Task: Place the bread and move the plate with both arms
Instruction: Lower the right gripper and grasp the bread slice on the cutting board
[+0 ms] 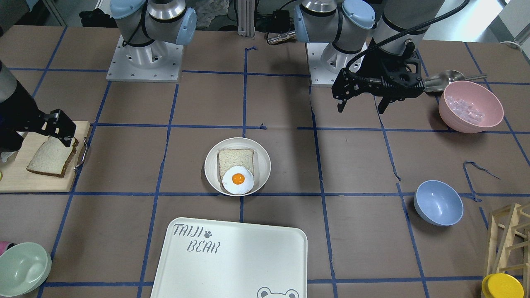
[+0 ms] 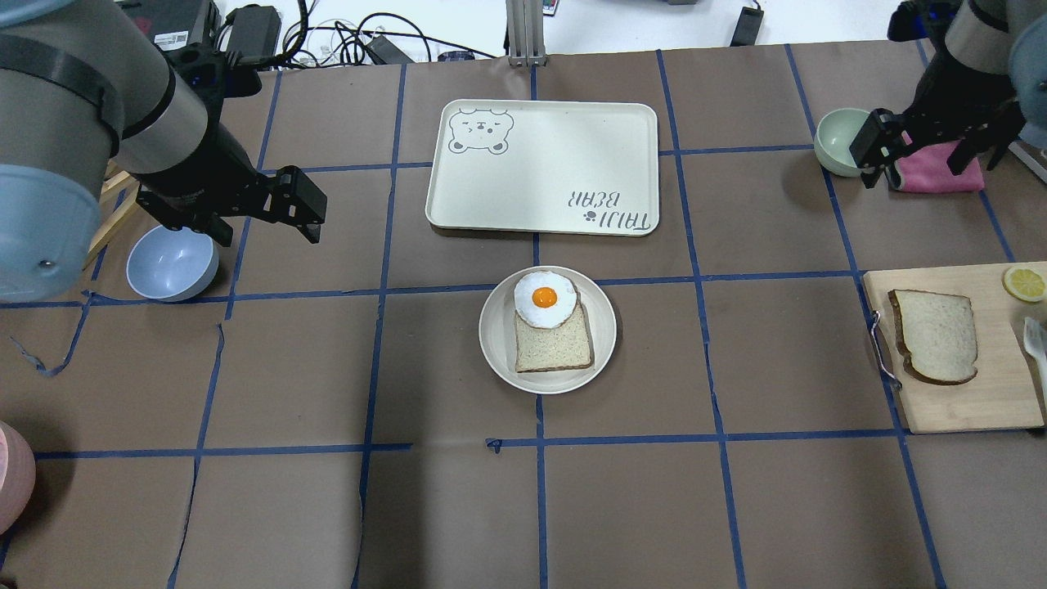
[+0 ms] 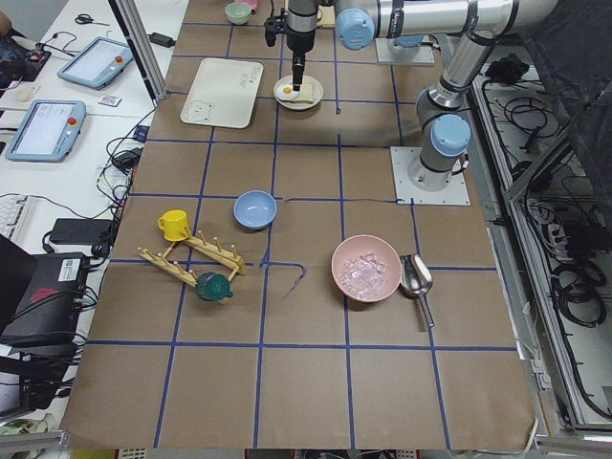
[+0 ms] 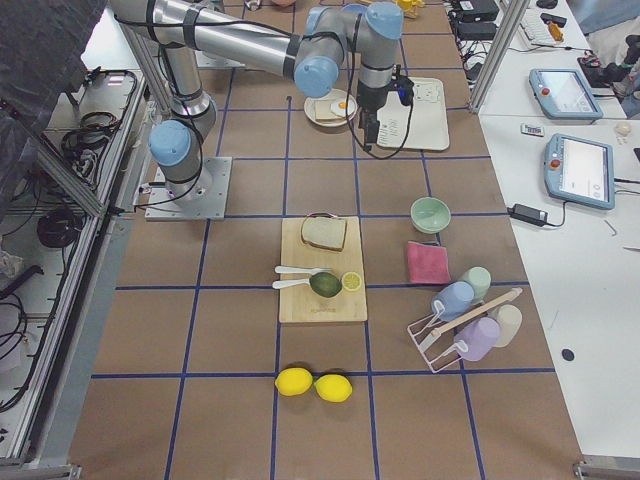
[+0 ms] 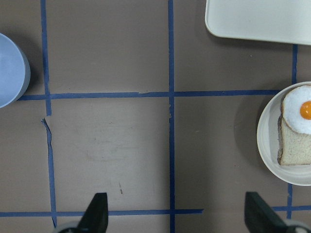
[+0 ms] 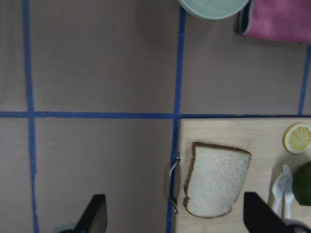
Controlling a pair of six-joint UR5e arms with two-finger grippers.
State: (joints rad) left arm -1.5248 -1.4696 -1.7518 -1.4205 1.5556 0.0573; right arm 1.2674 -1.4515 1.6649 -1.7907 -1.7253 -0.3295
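Observation:
The bread (image 2: 935, 335), a wheat slice with a dark crust, lies on a wooden cutting board (image 2: 957, 405) at the right. It also shows in the right wrist view (image 6: 216, 179). The plate (image 2: 491, 343) sits mid-table and holds a smaller square slice and a fried egg (image 2: 545, 298). My right gripper (image 2: 912, 168) hovers open and empty above bare table by the board's left edge; in its wrist view (image 6: 175, 213) the bread lies between the fingertips. My left gripper (image 2: 268, 239) hangs open and empty left of the plate, near a blue bowl; its wrist view (image 5: 176, 208) shows the plate (image 5: 266, 131) at the right edge.
The "TAIJI BEAR" tray (image 2: 544, 168) lies just beyond the plate. A blue bowl (image 2: 172, 262) sits at the left and a green bowl (image 2: 838, 139) by the pink cloth (image 2: 932, 176). A lemon slice (image 2: 1024, 283) is on the board. A pink bowl of ice (image 1: 471, 105) stands by my left arm.

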